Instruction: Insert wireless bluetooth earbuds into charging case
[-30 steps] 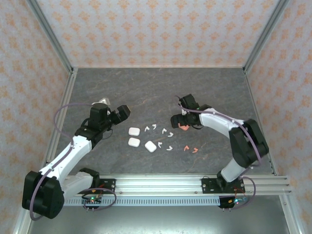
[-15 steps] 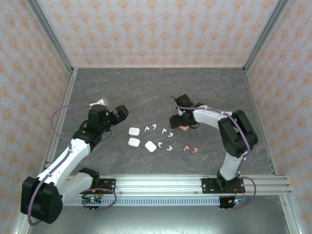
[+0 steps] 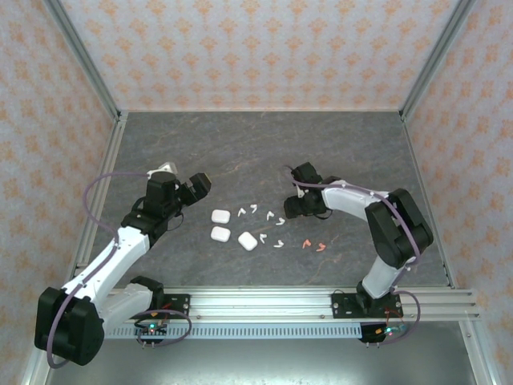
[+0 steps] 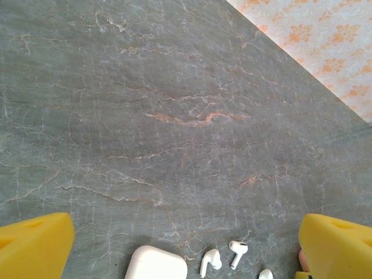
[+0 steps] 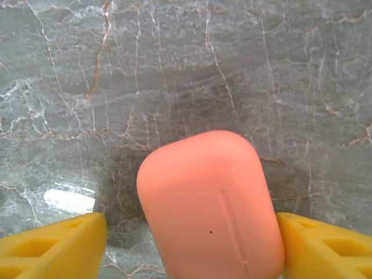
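Observation:
The salmon-pink charging case point(image 5: 209, 203) lies on the table between the yellow fingers of my right gripper point(image 5: 192, 229). The right finger point(image 5: 325, 244) touches the case's side; the left finger point(image 5: 52, 244) stands a little off it, so the jaws are open around it. In the top view my right gripper point(image 3: 295, 207) sits low, right of the white earbuds point(image 3: 270, 215). Two salmon-pink earbuds point(image 3: 306, 242) lie nearer the front. My left gripper point(image 3: 196, 186) hangs open and empty, left of the three white cases point(image 3: 220, 216). Its wrist view has a white case point(image 4: 156, 264) and white earbuds point(image 4: 238, 251).
White earbuds are scattered between the white cases point(image 3: 248, 241) and my right gripper. The grey marble table point(image 3: 256, 152) is bare toward the back wall. Metal frame posts and patterned walls enclose the left, right and far sides.
My right gripper has shifted slightly down over the pink case, which it now covers in the top view, and its jaws have narrowed around it. The left arm has barely moved.

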Motion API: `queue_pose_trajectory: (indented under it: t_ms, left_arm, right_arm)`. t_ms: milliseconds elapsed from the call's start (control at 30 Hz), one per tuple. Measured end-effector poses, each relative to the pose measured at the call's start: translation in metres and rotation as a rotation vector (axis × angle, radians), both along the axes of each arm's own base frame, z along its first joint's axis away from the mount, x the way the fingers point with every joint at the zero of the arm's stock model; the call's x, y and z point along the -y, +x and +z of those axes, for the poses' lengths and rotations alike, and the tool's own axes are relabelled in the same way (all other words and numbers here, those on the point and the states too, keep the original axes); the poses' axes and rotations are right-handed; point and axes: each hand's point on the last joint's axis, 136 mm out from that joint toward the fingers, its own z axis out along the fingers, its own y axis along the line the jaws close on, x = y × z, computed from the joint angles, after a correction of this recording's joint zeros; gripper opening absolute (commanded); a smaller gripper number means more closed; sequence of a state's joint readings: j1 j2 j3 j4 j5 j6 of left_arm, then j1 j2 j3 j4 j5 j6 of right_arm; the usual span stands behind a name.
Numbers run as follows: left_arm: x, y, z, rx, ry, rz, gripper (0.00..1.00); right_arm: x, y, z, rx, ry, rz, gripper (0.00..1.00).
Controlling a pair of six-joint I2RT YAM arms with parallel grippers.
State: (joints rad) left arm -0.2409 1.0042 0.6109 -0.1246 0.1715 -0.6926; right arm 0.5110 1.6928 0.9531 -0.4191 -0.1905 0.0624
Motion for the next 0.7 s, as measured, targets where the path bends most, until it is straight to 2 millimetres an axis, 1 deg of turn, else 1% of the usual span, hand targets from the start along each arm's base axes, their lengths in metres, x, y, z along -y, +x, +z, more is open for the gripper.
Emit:
queue_pose_trajectory:
  t_ms: [300, 467, 567, 633, 700]
  left_arm:
    - [0.0006, 0.0005, -0.0045, -0.016, -0.003, 0.003, 0.99]
    - [0.0006, 0.0005, -0.0045, -0.016, -0.005, 0.005, 0.99]
    - [0.0006, 0.0005, -0.0044, -0.016, -0.005, 0.005, 0.99]
    - [0.0008, 0.0005, -0.0047, -0.017, -0.005, 0.004, 0.99]
    - [0.001, 0.0006, -0.0054, -0.018, -0.003, 0.002, 0.99]
  right_arm:
    - [0.0009, -0.0008, -0.0003, 0.002, -0.009, -0.014, 0.63]
    - [-0.0012, -0.0026, -0.001, 0.002, -0.016, -0.005, 0.55]
    - [0.0004, -0.002, -0.0011, 0.006, -0.024, -0.009, 0.49]
    - [0.0002, -0.002, -0.0011, 0.007, -0.025, -0.011, 0.46]
    - [0.0, -0.002, -0.001, 0.009, -0.028, -0.009, 0.45]
